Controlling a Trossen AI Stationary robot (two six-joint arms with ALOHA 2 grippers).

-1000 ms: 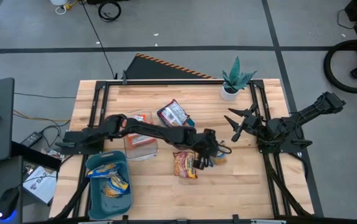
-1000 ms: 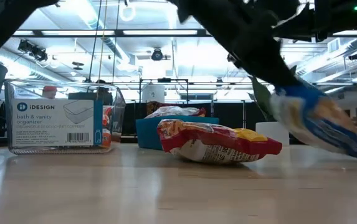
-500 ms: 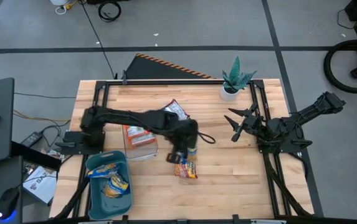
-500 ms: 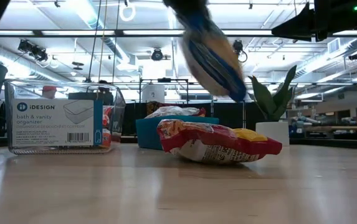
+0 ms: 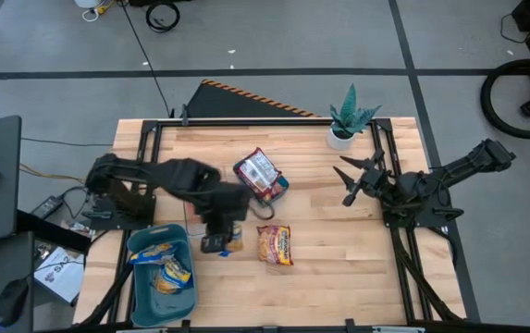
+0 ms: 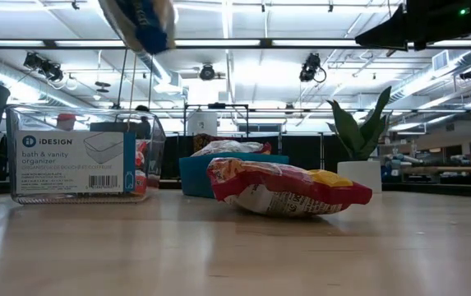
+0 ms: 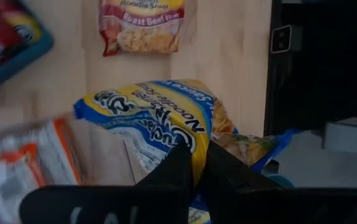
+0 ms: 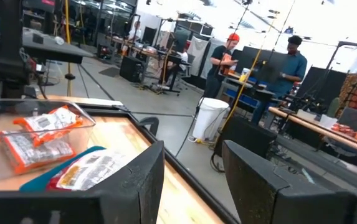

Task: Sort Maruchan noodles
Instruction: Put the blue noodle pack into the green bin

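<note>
My left hand (image 5: 216,242) pinches a yellow-and-blue noodle packet (image 7: 159,121) above the desk (image 5: 338,268), just beside the teal tray (image 5: 144,242) holding similar packets, which lies toward my base.

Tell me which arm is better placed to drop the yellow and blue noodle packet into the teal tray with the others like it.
Left. The left gripper is shut on the yellow-and-blue packet, held in the air beside the teal tray. The right gripper waits open at the table's far right edge.
</note>
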